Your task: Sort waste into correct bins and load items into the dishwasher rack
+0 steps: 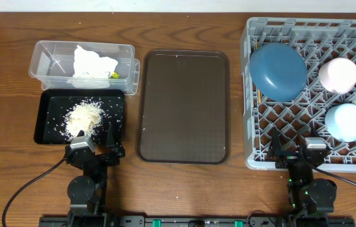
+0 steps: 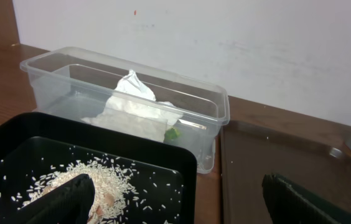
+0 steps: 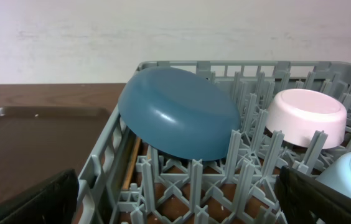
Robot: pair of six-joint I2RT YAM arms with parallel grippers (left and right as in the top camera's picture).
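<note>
On the wooden table (image 1: 184,25) we judge sorting finished: tissue (image 1: 93,63) in the clear tub (image 1: 44,63), rice (image 1: 83,116) in the black tray (image 1: 48,129), bowls (image 1: 278,70) in the rack (image 1: 249,94), left gripper (image 1: 96,140) and right gripper (image 1: 295,148) both released and empty, so next we only check for leftovers.

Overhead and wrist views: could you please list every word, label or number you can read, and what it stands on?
None readable.
The snack wrapper in the clear tub shows only a green-yellow sliver beside the tissue; its print is too small to read.
No lettering shows on the dishwasher rack.
</note>
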